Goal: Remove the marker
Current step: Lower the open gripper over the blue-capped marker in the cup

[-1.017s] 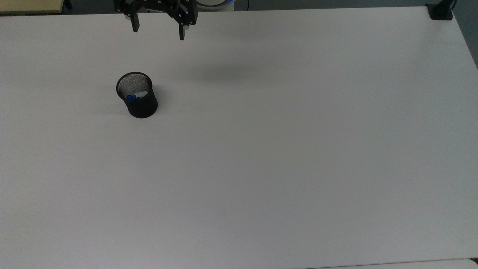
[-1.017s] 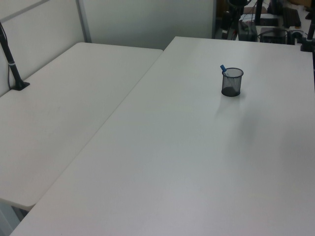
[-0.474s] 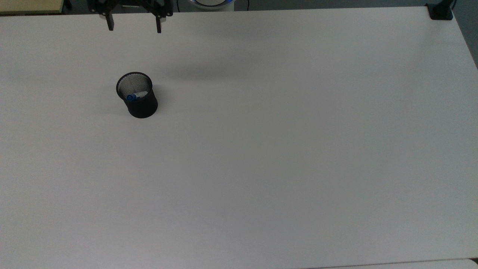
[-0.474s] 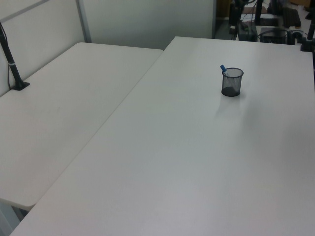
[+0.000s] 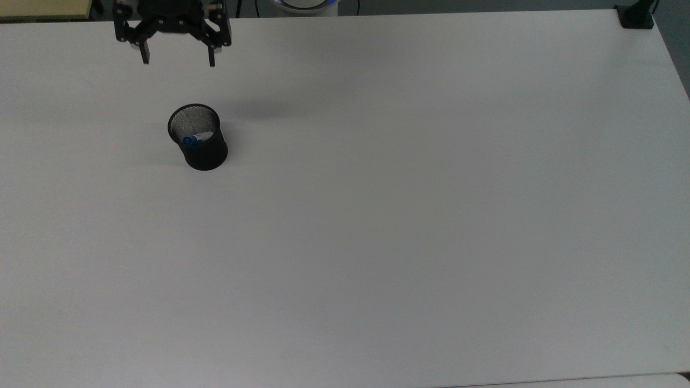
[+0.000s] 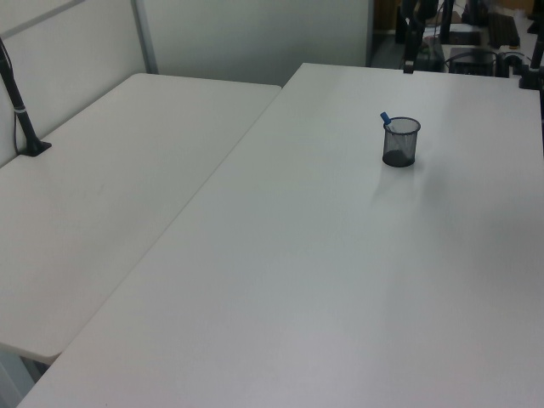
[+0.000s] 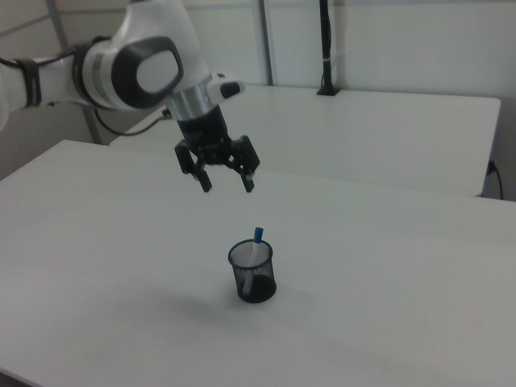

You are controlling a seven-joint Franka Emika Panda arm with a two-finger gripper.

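Right view showed the marker (image 7: pixel 257 242) standing in the black mesh cup (image 7: pixel 253 272) on the bench (image 7: pixel 387 266), the gripper (image 7: pixel 226 185) above with fingers wide, so nothing was done yet.

The white marker (image 5: pixel 193 138) stands tilted in the mesh cup (image 5: pixel 204 151), blue cap up.
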